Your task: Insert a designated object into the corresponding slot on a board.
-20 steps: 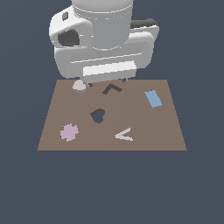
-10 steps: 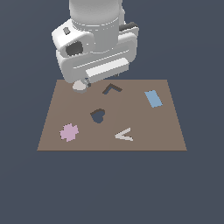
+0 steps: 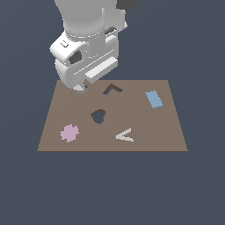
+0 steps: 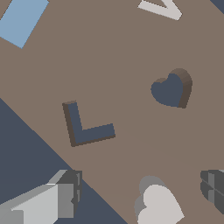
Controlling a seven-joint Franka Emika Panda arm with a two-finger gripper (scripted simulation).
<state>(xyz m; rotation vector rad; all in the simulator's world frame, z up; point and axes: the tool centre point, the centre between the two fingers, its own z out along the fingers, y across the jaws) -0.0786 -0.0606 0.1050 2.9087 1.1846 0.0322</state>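
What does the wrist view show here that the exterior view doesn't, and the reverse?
Only the wrist view shows the pale heart piece clearly, lying on the board between the open jaws of the gripper; outside, the arm mostly hides it. Only the exterior view shows the pink flower piece and the whole board. Both show the heart slot, L-shaped cutout, blue rectangle and V piece.

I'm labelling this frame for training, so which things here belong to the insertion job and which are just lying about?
Belong to the job:
- pale heart piece, lying on the board between the open fingers
- heart-shaped slot
- board
- gripper

Lying about:
- pink flower piece
- pale V piece
- blue rectangle
- L-shaped cutout
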